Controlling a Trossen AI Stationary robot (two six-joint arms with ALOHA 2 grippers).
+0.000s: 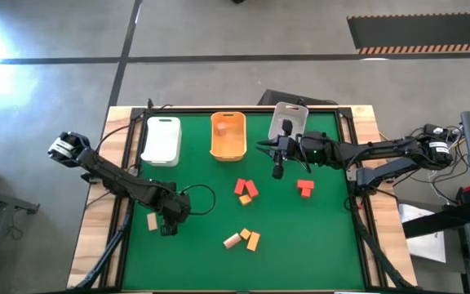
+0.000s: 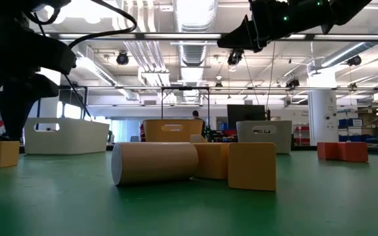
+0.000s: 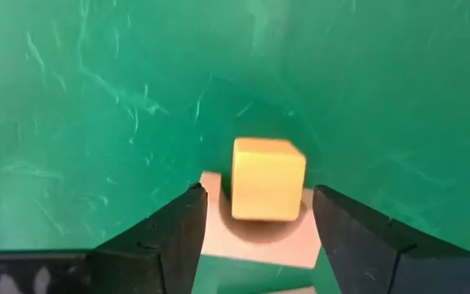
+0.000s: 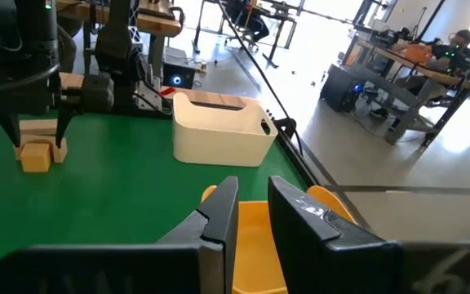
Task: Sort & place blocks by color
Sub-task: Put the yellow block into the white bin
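My left gripper (image 3: pixel 255 200) points down over the table's near left part (image 1: pixel 168 224). It is open, with a finger on either side of a yellow cube (image 3: pixel 268 180) and a gap on both sides. The cube stands at a pale tan block (image 3: pixel 255 245); on it or beside it, I cannot tell. Both blocks show in the right wrist view, the cube (image 4: pixel 35 157) and the tan block (image 4: pixel 43 129). My right gripper (image 1: pixel 277 167) hangs level above the table's far middle, shut and empty (image 4: pixel 251 204). Red blocks (image 1: pixel 246 192) (image 1: pixel 304 188) and yellow and tan blocks (image 1: pixel 243 238) lie loose.
Three bins stand along the far edge: white (image 1: pixel 161 140), orange (image 1: pixel 228 135) and grey (image 1: pixel 289 121). In the low view a tan cylinder (image 2: pixel 153 162) and a yellow block (image 2: pixel 251 165) lie in front. Bare green mat lies near the front edge.
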